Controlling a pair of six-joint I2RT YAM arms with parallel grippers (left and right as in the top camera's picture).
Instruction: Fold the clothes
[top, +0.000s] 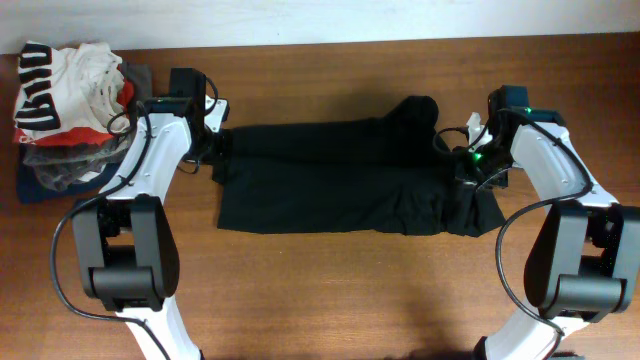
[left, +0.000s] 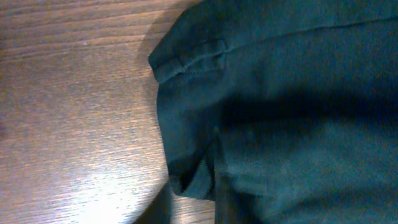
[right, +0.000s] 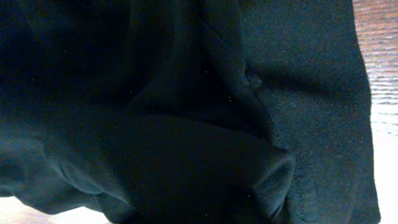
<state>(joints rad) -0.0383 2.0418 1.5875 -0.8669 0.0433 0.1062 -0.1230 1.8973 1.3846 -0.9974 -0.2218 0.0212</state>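
Black T-shirt (top: 330, 185) looks soft, light, limp | I would pinch its end corners | left gripper (top: 218, 143): partly open | right gripper (top: 462, 165): fingers hidden, I cannot tell their state

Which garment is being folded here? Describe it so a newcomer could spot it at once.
Look at the middle of the wooden table. The black T-shirt lies spread there in a wide band. Unlike the pile of clothes at the far left corner, which shows white, red, grey and navy, it is plain black and lies alone.
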